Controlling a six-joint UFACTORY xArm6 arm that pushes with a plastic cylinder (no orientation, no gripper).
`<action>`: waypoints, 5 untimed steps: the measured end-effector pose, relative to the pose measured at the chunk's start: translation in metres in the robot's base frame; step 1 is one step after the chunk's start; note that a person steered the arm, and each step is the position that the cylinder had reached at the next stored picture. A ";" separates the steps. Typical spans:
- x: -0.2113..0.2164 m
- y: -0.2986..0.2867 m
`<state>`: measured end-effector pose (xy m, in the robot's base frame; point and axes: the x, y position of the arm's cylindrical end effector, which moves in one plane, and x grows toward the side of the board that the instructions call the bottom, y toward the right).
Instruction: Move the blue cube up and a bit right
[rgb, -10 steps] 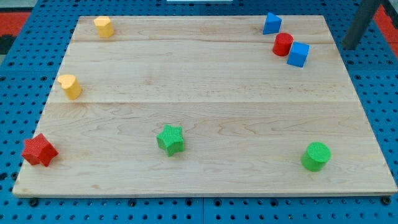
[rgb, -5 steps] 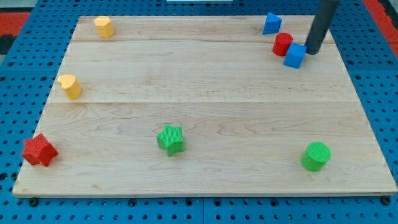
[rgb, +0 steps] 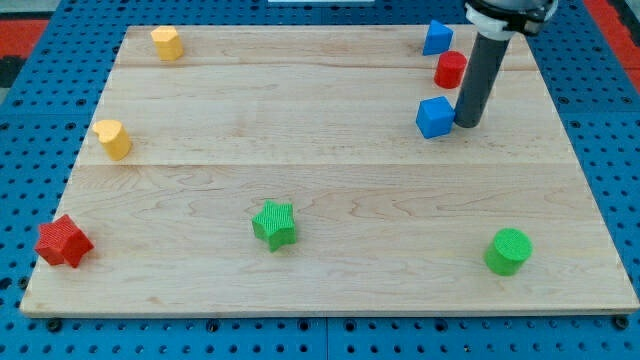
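Observation:
The blue cube (rgb: 435, 117) sits on the wooden board (rgb: 330, 170) at the upper right. My tip (rgb: 467, 123) rests on the board right against the cube's right side. The dark rod rises from it toward the view's top. A red cylinder (rgb: 450, 69) stands just above the cube, to the left of the rod. A blue triangular block (rgb: 436, 38) sits above that, near the board's top edge.
A yellow block (rgb: 167, 43) is at the top left and another yellow block (rgb: 113, 138) at the left edge. A red star (rgb: 62, 242) is at the bottom left, a green star (rgb: 274, 224) at the bottom middle, a green cylinder (rgb: 508, 250) at the bottom right.
My tip came in from the right, met the blue cube and pushed it down and left. The red cylinder shifted slightly left and up.

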<state>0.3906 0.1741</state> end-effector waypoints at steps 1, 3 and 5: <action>0.015 -0.003; 0.024 -0.004; 0.026 -0.038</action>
<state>0.4166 0.1366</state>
